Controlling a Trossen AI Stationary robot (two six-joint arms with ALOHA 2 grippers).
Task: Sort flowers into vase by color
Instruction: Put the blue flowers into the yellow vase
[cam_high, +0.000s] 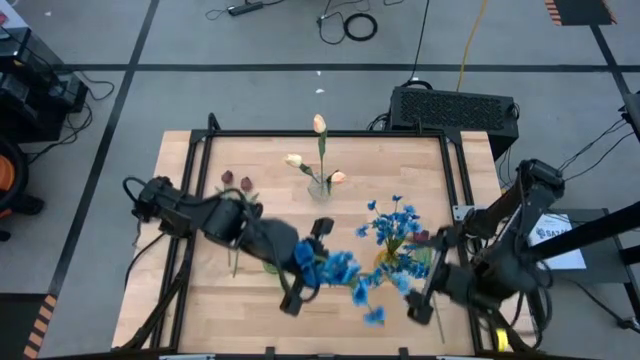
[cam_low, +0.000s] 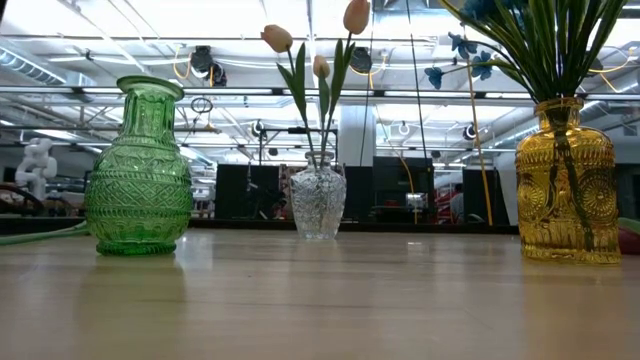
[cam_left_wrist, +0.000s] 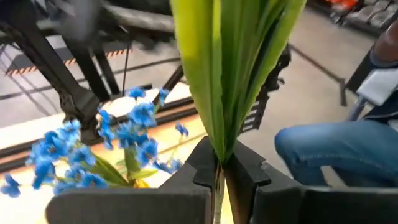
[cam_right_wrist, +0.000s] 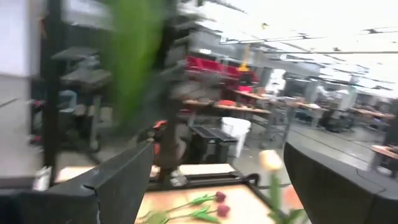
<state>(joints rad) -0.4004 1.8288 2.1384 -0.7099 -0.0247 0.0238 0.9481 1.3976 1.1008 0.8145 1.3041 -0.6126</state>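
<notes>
On the wooden table (cam_high: 200, 300), two dark red tulips (cam_high: 236, 182) lie flat near the back left, blooms toward the back edge. The left gripper (cam_left_wrist: 219, 167) is clamped on a blue flower (cam_high: 335, 268) by its green stem; in the high view the stem seems to run roughly left to right with the blooms toward the right, though blur makes that uncertain. Behind, at the middle, cream-peach tulips (cam_low: 320, 60) stand upright in a clear vase (cam_low: 318, 200). A green vase (cam_low: 138, 170) stands left in the low view. Blue flowers (cam_high: 395, 225) stand upright in a yellow vase (cam_low: 567, 185). The right gripper (cam_high: 425, 300) hangs wide open, holding nothing. Behind the table lies a workshop with ceiling lights; a person's jeans (cam_left_wrist: 336, 152) show nearby.
</notes>
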